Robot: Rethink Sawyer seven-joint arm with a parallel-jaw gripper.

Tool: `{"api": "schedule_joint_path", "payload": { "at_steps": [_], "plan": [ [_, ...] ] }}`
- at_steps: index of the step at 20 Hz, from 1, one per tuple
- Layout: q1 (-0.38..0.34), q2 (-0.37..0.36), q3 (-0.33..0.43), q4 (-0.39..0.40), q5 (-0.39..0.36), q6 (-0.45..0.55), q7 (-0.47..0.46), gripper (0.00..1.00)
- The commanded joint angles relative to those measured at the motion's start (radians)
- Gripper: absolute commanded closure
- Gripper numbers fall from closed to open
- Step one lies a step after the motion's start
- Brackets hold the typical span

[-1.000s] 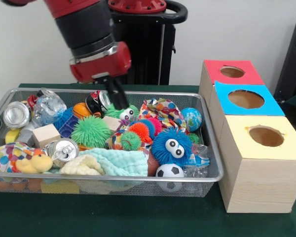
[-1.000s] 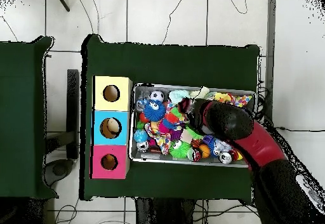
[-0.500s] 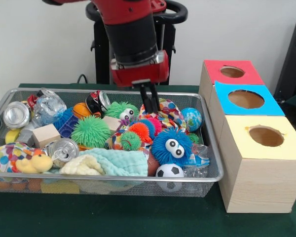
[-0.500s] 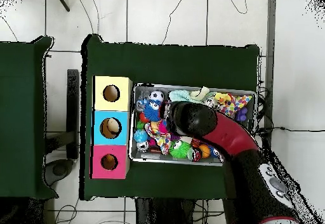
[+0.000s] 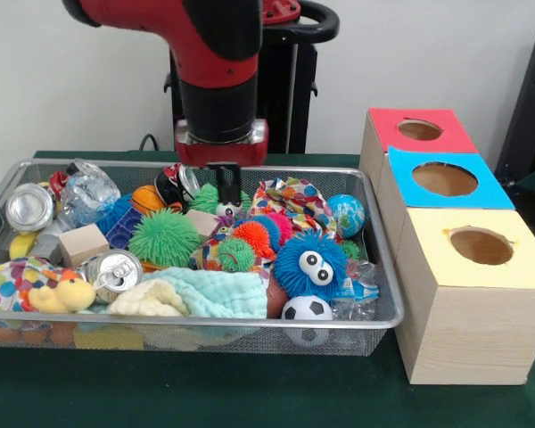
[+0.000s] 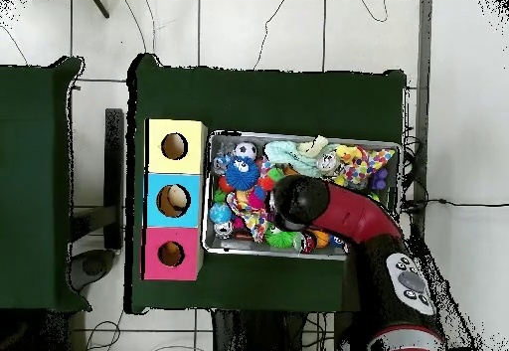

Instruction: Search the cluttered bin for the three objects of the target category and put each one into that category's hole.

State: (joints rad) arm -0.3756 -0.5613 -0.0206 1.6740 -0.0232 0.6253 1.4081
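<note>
A wire bin [image 5: 379, 234] holds a jumble of toys, cans, blocks and cloths. My gripper [image 5: 225, 198] hangs straight down at the back middle of the bin, its tip just over a green fuzzy toy with eyes [image 5: 207, 198]. A red and black can [image 5: 180, 182] lies close beside it. Two silver cans [image 5: 28, 207] [image 5: 114, 267] rest at the left. Nearby are a green fuzzy ball [image 5: 163, 236], a blue fuzzy ball with eyes [image 5: 310, 265] and a soccer ball [image 5: 305, 309]. In the overhead view the arm [image 6: 300, 200] hides the gripper.
Beside the bin stand three boxes with round holes: red [image 5: 385, 125], blue [image 5: 490, 189], yellow [image 5: 428, 254]. From above they read yellow [image 6: 191, 133], blue [image 6: 191, 188], red [image 6: 189, 240]. A wooden block [image 5: 82, 243], a crumpled plastic bottle [image 5: 89, 192] and a pale cloth [image 5: 216, 294] also fill the bin.
The arm swung right across the back of the bin, then came back a little left and turned upright. Its gripper now points down over the green fuzzy toy.
</note>
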Motion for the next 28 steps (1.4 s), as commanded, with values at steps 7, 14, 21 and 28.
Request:
{"api": "schedule_joint_path", "payload": {
  "at_steps": [7, 14, 21, 28],
  "plan": [
    [-0.025, 0.062, -0.123, -0.034, -0.057, -0.069, 0.188, 1.0],
    [-0.226, 0.059, 0.08, 0.237, -0.025, -0.304, 0.113, 1.0],
    [-0.321, 0.084, 0.131, 0.323, -0.101, -0.445, 0.111, 1.0],
    [-0.308, 0.154, 0.083, 0.299, -0.145, -0.493, 0.115, 1.0]
  ]
}}
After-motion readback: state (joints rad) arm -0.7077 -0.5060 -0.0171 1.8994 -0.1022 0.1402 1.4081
